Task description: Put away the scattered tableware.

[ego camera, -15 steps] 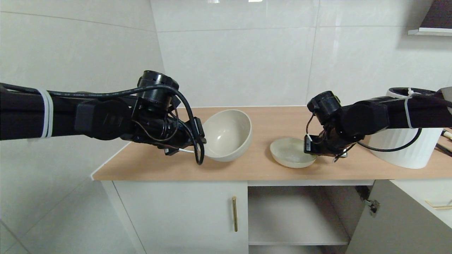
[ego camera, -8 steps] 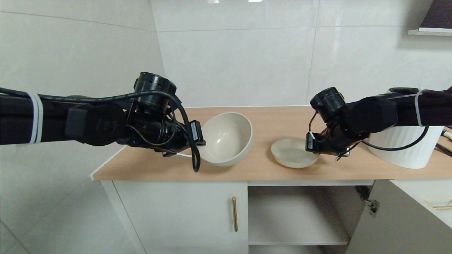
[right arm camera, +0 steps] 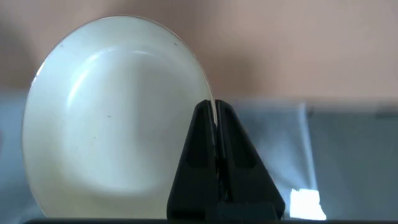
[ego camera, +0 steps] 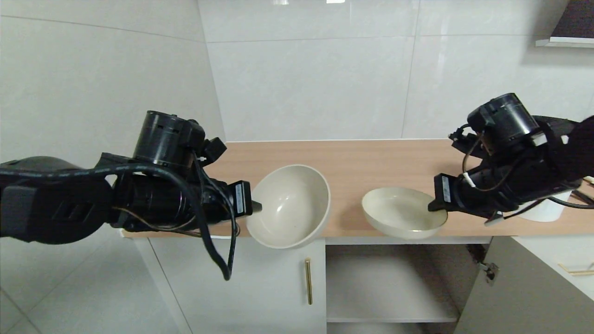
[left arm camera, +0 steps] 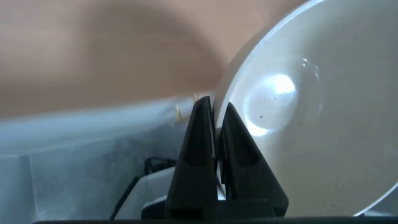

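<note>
1. Deep cream ceramic bowl [ego camera: 290, 208]: off the wooden table [ego camera: 366, 157], tilted, out in front of the table's front edge. Rim pinched between the fingers [left arm camera: 199, 146] of the left gripper [ego camera: 254, 207].
2. Shallow cream ceramic plate [ego camera: 401, 214]: also lifted, near level, at the table's front edge. Rim pinched between the closed-in fingers of the right gripper [ego camera: 434, 204].
3. Likely destination: bare shelf [ego camera: 390, 297] of the open white cabinet, directly below the plate. Closed cabinet door with brass handle [ego camera: 308, 280] below the bowl.
4. Plate first, by judgement: straight down and in, kept level, clear of the table edge.
5. Bowl next: across toward the robot's right, past the closed door, before lowering. Well apart from the plate, to avoid a knock.
6. Grip note: an edge pinch on glazed ware probably gives a thin hold, so slow travel and no wrist swing.
7. Release only with each base resting on the shelf.
</note>
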You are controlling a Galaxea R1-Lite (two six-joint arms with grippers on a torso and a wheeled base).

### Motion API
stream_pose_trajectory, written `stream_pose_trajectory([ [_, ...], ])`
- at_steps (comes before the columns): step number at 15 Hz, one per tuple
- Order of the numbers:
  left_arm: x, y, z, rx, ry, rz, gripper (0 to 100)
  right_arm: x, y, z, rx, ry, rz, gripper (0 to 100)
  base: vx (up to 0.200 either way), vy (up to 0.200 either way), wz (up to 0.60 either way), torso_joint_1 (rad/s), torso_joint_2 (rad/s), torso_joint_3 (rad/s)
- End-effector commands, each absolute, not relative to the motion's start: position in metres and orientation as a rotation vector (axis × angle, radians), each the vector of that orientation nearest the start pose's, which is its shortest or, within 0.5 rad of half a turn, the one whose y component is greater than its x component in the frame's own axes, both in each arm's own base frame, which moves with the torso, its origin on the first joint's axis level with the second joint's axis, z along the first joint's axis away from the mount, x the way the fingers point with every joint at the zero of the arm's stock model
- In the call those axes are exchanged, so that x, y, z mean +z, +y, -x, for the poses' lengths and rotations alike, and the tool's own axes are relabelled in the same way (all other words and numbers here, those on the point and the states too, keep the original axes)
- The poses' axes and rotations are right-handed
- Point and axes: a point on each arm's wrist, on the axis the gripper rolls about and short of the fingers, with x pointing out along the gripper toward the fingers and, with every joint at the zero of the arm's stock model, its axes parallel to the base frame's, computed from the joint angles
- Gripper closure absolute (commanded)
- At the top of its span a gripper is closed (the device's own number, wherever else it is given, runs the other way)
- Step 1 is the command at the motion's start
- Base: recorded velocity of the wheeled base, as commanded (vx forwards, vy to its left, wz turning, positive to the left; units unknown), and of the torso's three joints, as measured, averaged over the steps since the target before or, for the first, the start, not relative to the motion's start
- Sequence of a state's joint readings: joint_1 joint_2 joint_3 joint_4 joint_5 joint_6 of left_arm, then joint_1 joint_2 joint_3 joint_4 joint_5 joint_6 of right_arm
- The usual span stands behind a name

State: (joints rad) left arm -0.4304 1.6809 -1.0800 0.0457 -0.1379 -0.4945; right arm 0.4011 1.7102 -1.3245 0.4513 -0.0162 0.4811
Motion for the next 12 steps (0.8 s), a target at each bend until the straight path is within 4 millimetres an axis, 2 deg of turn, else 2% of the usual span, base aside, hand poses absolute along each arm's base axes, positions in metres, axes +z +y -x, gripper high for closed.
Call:
stream_pose_trajectory([
  [1,0.203,-0.123,-0.249,-0.414,0.733,0.338,100,0.232,0.102,-0.240,0.189,0.879,-0.283,100,0.000,0.000,0.00,0.000,0.00,0.000],
  [3,0.192,-0.124,-0.242,-0.460,0.716,0.283,100,0.221,0.099,-0.233,0.192,0.913,-0.259,100,0.000,0.000,0.00,0.000,0.00,0.000],
  [5,0.190,-0.125,-0.242,-0.483,0.728,0.285,100,0.206,0.098,-0.229,0.179,0.968,-0.240,100,0.000,0.000,0.00,0.000,0.00,0.000],
  [8,0.185,-0.129,-0.242,-0.494,0.746,0.279,100,0.204,0.098,-0.227,0.177,0.973,-0.235,100,-0.200,0.000,0.00,0.002,0.00,0.005],
  [12,0.179,-0.131,-0.247,-0.485,0.770,0.274,100,0.201,0.099,-0.228,0.167,0.982,-0.229,100,0.000,0.000,0.00,0.000,0.00,0.000],
])
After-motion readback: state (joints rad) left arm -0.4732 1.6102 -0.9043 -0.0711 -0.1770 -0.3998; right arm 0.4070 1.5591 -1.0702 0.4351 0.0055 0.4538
